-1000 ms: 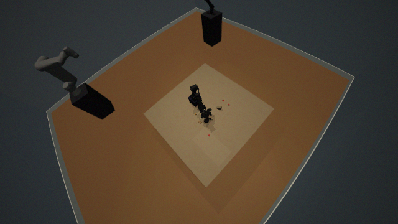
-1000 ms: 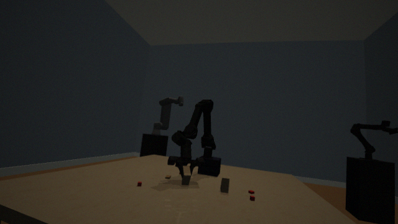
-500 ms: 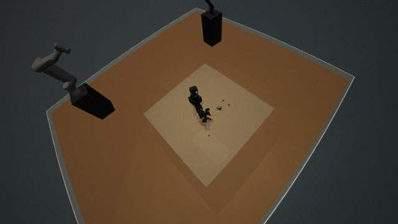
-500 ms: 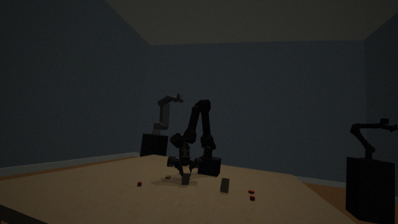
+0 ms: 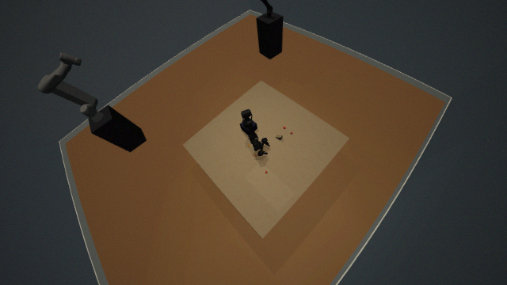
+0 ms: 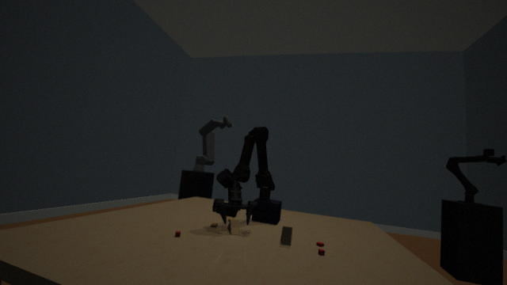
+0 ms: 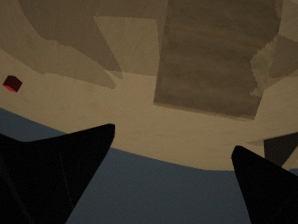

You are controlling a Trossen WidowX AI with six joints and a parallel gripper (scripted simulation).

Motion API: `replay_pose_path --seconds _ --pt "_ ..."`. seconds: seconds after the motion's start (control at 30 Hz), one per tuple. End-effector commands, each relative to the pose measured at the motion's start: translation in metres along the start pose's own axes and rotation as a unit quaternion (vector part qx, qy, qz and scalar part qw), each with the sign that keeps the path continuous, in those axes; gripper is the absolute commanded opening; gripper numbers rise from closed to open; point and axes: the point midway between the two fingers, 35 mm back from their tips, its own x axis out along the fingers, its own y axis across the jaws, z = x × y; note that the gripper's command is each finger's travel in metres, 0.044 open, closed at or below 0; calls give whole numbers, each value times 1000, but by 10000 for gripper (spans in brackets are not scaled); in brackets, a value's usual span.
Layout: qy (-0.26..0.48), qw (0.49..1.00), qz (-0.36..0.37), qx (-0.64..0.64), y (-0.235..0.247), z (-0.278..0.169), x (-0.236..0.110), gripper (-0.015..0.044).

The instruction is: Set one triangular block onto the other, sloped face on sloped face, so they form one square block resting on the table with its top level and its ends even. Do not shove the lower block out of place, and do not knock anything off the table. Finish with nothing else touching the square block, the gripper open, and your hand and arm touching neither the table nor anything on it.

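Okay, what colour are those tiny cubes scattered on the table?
Red; the small cubes show best in the exterior view.

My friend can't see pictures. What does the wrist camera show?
A grey-brown block lies on the tan table, free between the wide-open gripper and its two dark fingers. A small red cube sits far left.

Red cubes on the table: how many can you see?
3: one red cube left of the pincer, two close together at right. More may be hidden.
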Motion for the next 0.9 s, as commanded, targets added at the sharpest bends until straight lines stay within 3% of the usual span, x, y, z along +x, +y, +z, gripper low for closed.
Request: replay_pose_path --seconds 0.0,0.13,0.33,0.47,0.87 --pt "-1 1000 2 0 1 0 0 440" --pt "-1 1000 2 0 5 -19 -14 440" --pt "0 1000 1 0 2 -69 -63 440" --pt "1 1000 2 -1 2 -73 -67 440" --pt "-19 1000 1 -1 0 55 -114 440"
